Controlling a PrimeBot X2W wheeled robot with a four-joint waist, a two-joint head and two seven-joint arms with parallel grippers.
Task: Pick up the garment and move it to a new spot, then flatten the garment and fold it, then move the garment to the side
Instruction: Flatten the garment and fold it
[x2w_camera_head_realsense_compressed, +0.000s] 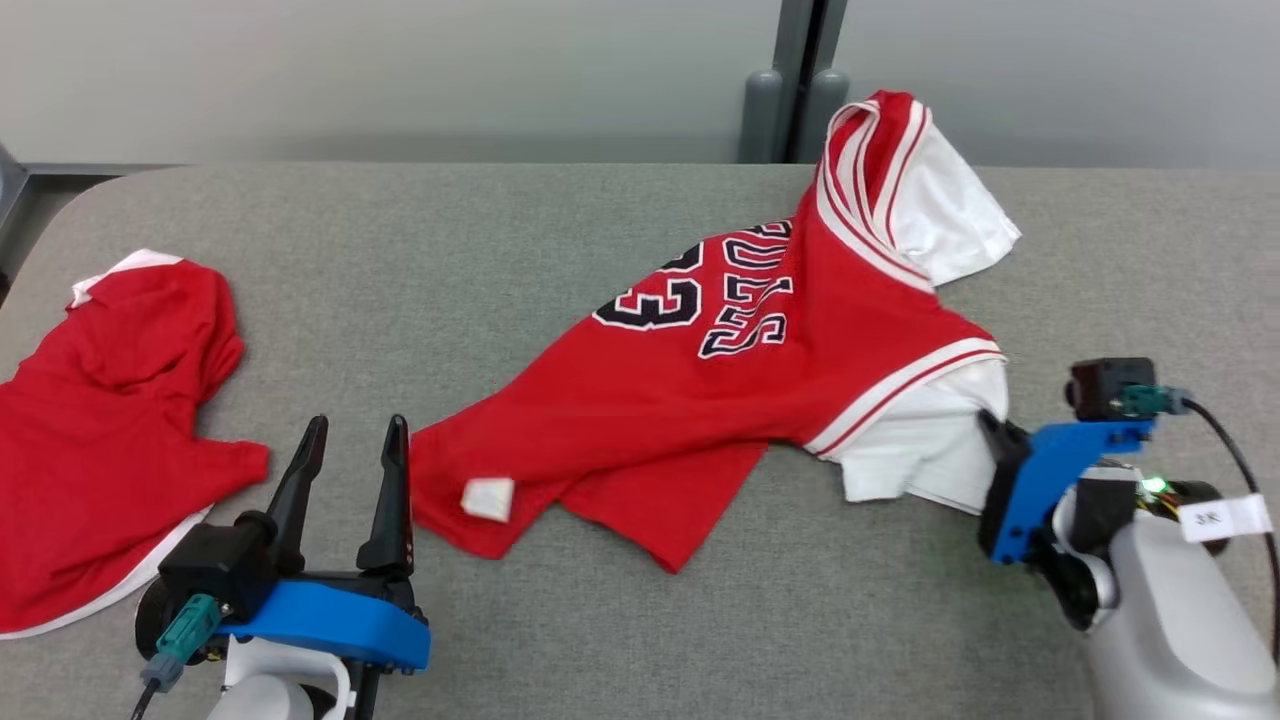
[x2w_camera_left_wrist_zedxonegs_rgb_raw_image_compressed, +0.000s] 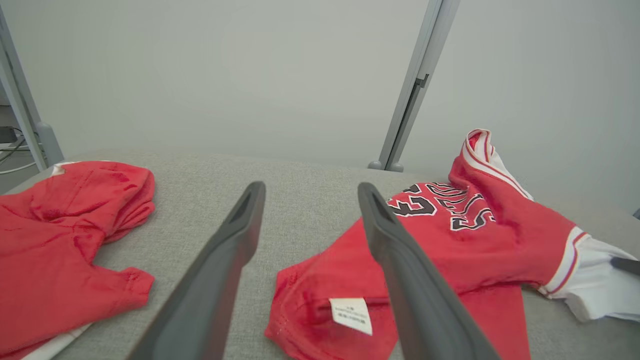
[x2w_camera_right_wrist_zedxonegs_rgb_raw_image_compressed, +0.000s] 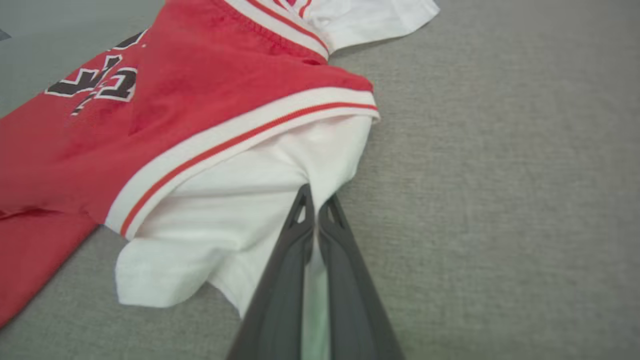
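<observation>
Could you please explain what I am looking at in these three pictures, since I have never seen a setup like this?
This is a two-armed robot working at a grey padded table. The wide picture comes from a camera on its head, looking down. The other two come from cameras on its wrists, each looking along that arm's two dark fingers.

On the table lies a red jersey with white sleeves and black lettering, crumpled rather than flat. A second red garment lies at the robot's left.

The left gripper is open and holds nothing, near the jersey's hem with its white tag. The right gripper is shut on the jersey's white sleeve, pinching the cloth between its fingertips.
</observation>
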